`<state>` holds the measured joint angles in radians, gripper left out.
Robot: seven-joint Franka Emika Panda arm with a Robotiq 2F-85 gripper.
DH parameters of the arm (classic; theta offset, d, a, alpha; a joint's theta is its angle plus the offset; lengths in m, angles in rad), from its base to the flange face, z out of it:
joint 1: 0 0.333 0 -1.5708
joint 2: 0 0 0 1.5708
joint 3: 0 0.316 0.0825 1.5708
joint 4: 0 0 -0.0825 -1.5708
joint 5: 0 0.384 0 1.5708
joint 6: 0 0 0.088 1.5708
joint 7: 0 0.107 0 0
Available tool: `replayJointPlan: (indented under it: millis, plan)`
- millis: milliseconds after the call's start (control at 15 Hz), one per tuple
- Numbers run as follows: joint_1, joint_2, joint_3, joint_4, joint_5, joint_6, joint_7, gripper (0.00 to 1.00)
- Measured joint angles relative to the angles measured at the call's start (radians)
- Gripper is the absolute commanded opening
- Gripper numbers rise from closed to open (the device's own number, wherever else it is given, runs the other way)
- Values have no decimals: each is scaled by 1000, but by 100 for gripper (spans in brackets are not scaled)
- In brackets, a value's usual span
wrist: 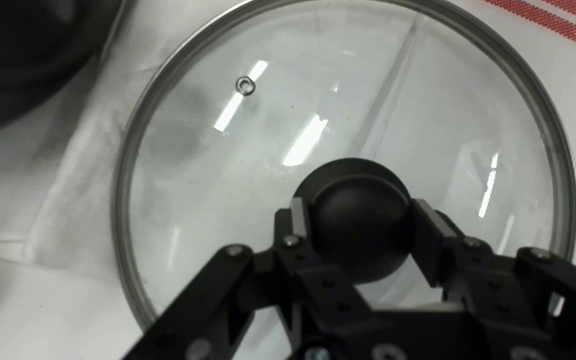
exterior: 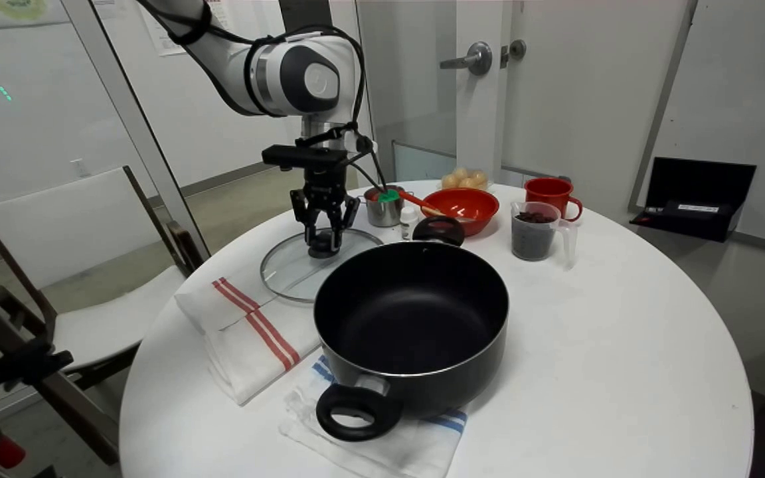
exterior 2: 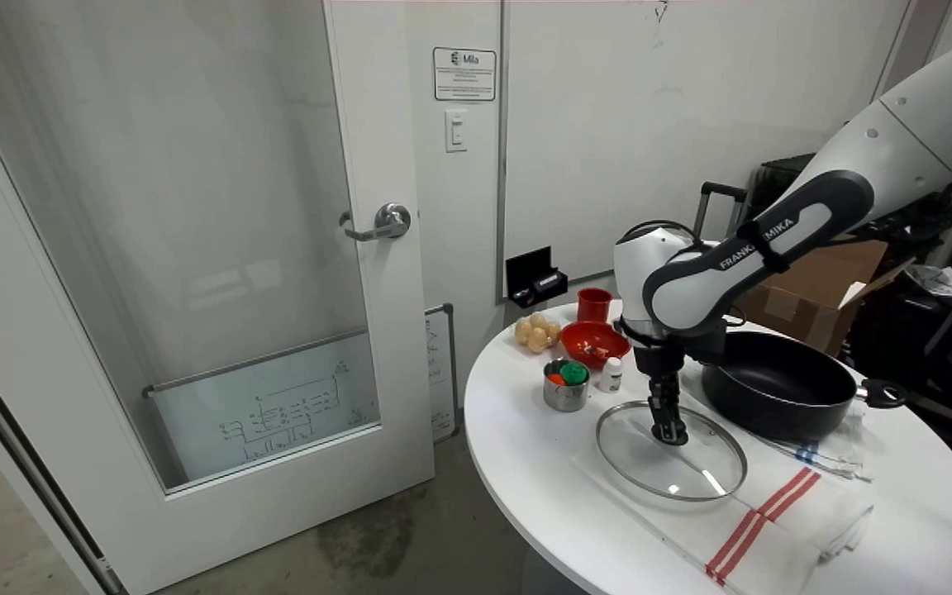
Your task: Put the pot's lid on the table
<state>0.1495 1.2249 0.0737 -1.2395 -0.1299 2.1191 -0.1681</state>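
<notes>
Lid [exterior 2: 664, 469] overlaps the red-striped towel [exterior 2: 761, 522], knob [wrist: 360, 215] clamped in our gripper [wrist: 361, 223] — we should settle its rim [wrist: 122, 200] flat before releasing.

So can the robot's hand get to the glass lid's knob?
Looks like yes: the hand has its fingers on both sides of the black knob, and the pot stands beside the lid, out of the way.

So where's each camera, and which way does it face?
In an exterior view: raised near the pot, facing past it toward the lid; arm and gripper show.
In an exterior view: raised on the lid's side, facing door and whiteboard, table lower right; arm and gripper show.
Wrist view: on the arm, facing down at the knob; gripper shows, arm doesn't.
Both exterior views share pot, lid and table.
</notes>
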Motion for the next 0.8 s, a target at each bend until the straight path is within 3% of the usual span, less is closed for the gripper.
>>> replayJointPlan:
  millis: [67,267,333,800]
  plan:
    - [0,0,0,0,0,0,0,76]
    - [-3,0,3,0,3,0,0,97]
    - [-4,-1,5,1,4,0,-1,99]
    - [-6,-57,26,-4,7,7,-7,100]
